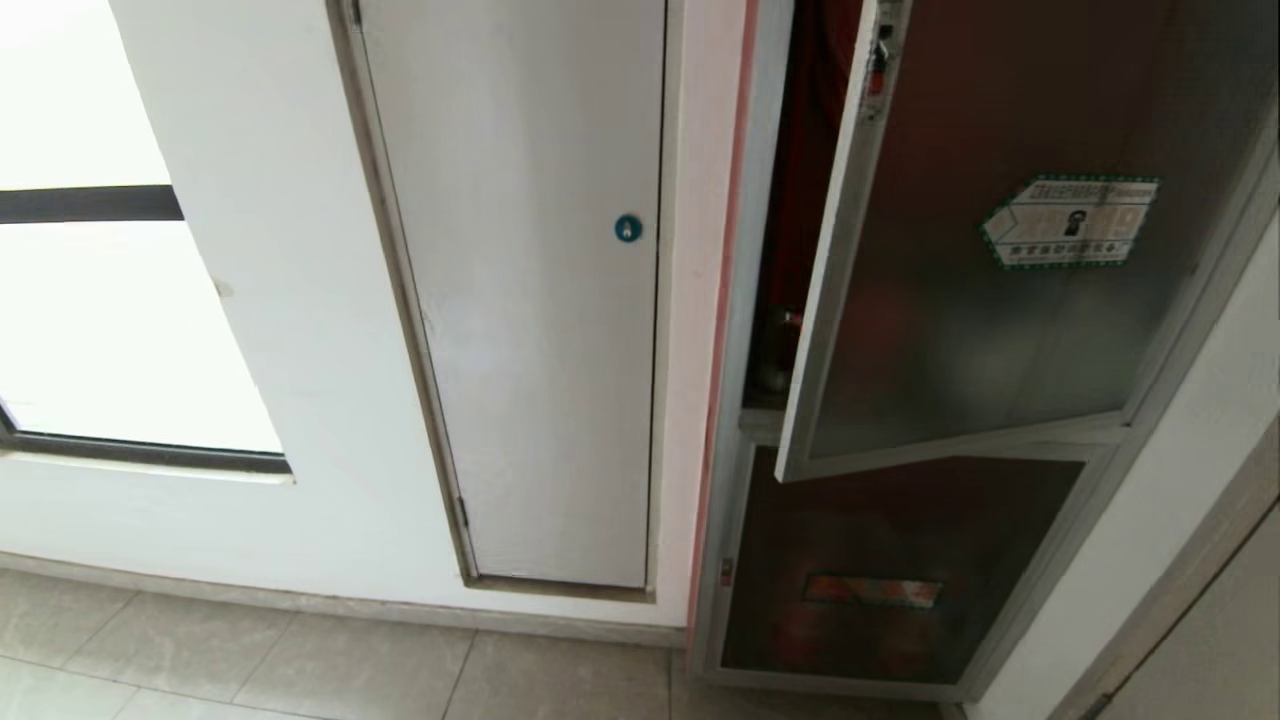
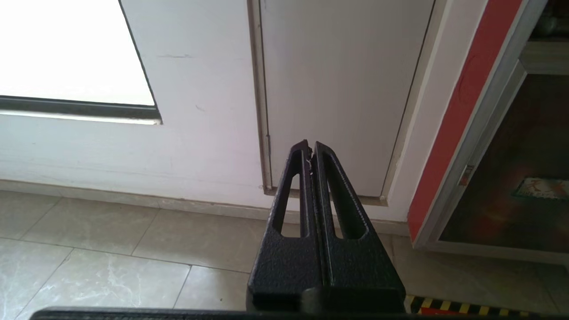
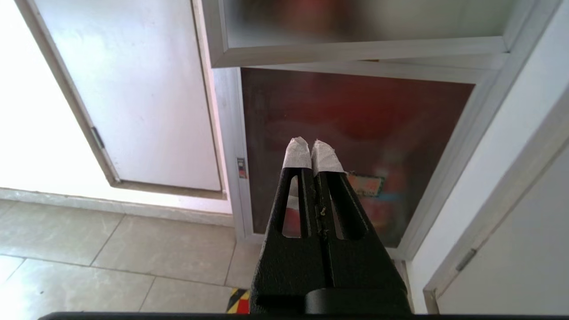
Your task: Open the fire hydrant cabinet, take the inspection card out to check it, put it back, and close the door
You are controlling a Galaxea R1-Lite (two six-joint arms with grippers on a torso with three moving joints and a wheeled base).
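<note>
The fire hydrant cabinet is a tall recess framed in brushed aluminium, set into a white wall, with a thin red strip running down its outer edge. Its door, a large rectangle of dark tinted glass in a pale metal frame, stands partly swung out from the cabinet, so a narrow slot of red interior shows between the door's free edge and the cabinet frame. A green-and-white hexagonal sticker sits on the glass, and a small red latch is at the door's free edge near the top. Below the door, within the same frame, is a smaller dark glass panel with an orange label. The inspection card cannot be made out.

Beside the cabinet is a plain white panel door, smooth and matte, with a round blue lock. The floor is pale glossy stone tile.

The left gripper hangs low in front of the white door's foot, its black textured fingers pressed together, holding nothing. The right gripper hangs low before the cabinet's lower panel, its fingertips wrapped in white tape and closed together, empty.
</note>
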